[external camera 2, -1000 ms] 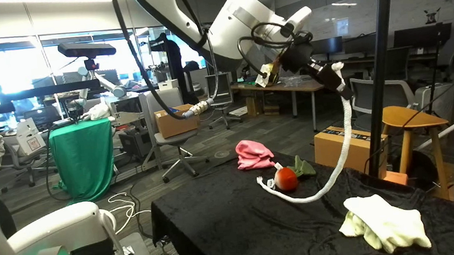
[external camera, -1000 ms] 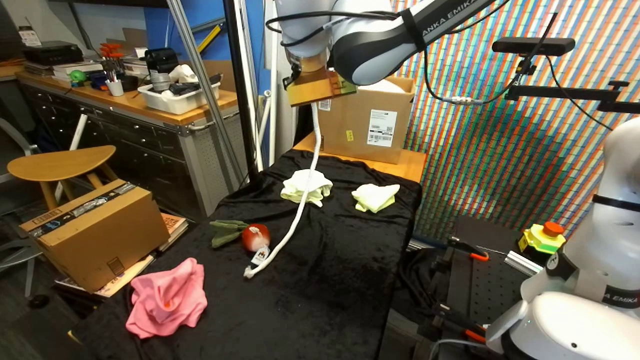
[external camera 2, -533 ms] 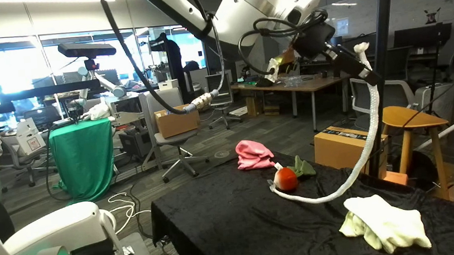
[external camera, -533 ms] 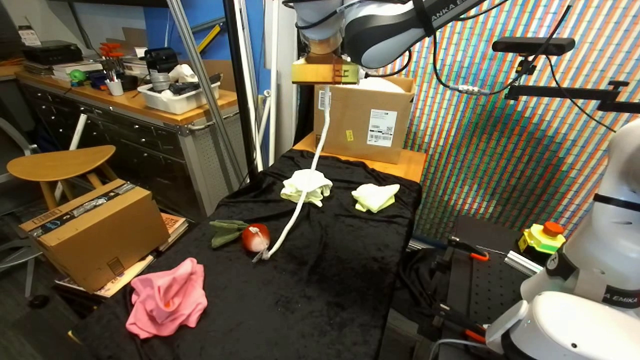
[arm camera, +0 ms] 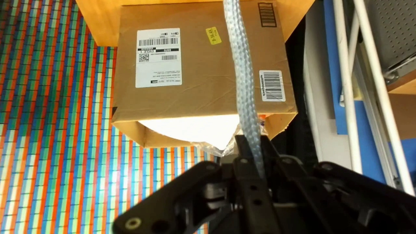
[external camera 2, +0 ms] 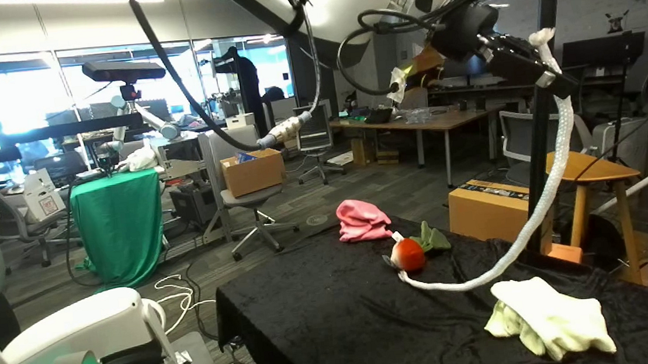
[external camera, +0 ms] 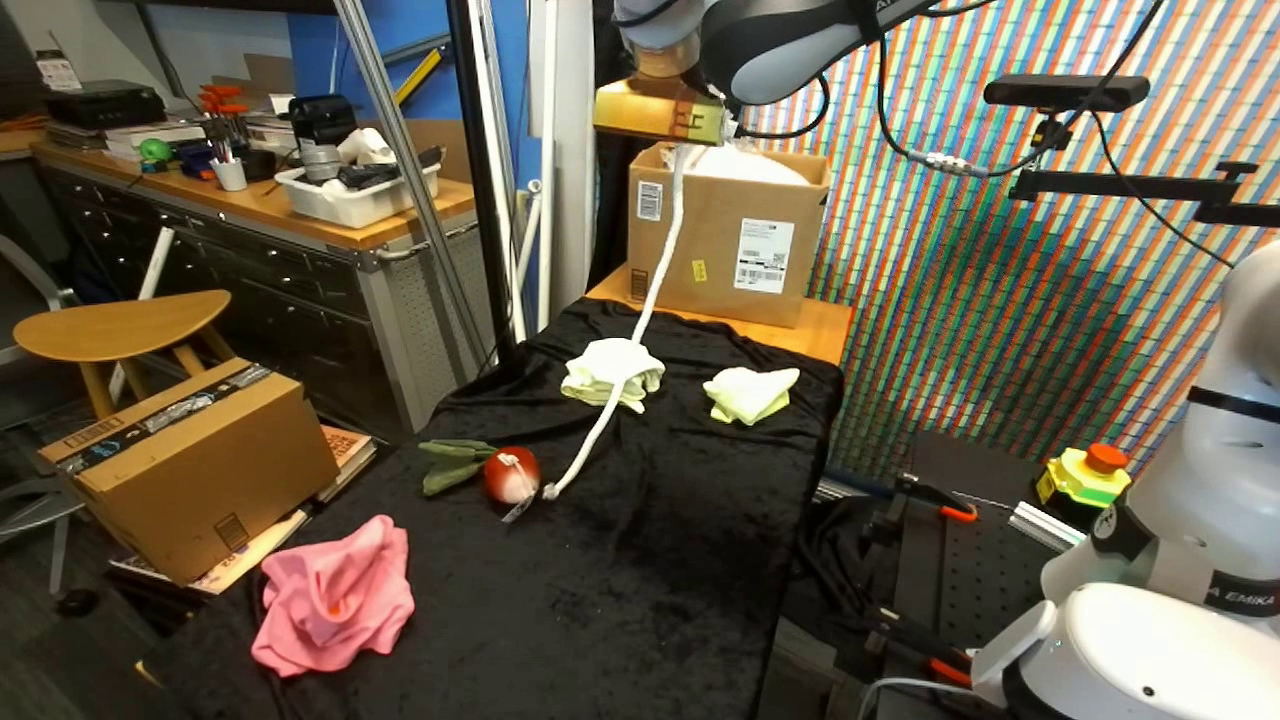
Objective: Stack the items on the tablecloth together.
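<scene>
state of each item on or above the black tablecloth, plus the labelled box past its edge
black tablecloth, spread out, wrinkled
gripper, shut on the white rope
white rope, hanging in a curve, free end beside the red ball
red ball, not stacked yet
pink rag, crumpled
whitish cloth, bunched up
pale yellow-green cloth, in a compact heap
labelled box, open at the top

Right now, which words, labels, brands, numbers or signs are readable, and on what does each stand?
"A EMIKA": black band on the white robot arm.
"B-36", remainder blurred: small yellow rectangular sticker on the open brown cardboard box.
"CYCLE 1", seemingly: large white paper label on that box.
Too small or blurred: other print, including on the black-taped brown cardboard box.
</scene>
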Action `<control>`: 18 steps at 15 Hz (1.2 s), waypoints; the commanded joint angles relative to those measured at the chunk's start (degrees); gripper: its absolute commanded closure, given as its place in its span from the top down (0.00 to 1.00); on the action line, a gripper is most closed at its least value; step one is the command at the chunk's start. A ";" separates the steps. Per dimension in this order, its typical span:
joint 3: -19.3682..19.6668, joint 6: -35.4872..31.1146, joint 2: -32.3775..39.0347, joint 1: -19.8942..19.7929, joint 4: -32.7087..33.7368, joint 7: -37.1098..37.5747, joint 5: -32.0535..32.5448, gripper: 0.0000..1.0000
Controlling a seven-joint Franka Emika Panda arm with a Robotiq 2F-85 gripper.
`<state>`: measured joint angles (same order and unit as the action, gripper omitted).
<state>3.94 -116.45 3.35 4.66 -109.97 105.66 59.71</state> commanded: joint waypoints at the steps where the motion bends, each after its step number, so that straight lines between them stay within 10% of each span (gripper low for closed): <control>1: -1.26 3.65 -0.67 -1.49 2.24 2.71 1.56 0.10; 18: -2.01 6.80 1.21 -1.89 9.82 6.65 2.33 0.10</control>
<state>3.49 -110.49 3.27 3.15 -101.99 110.54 59.72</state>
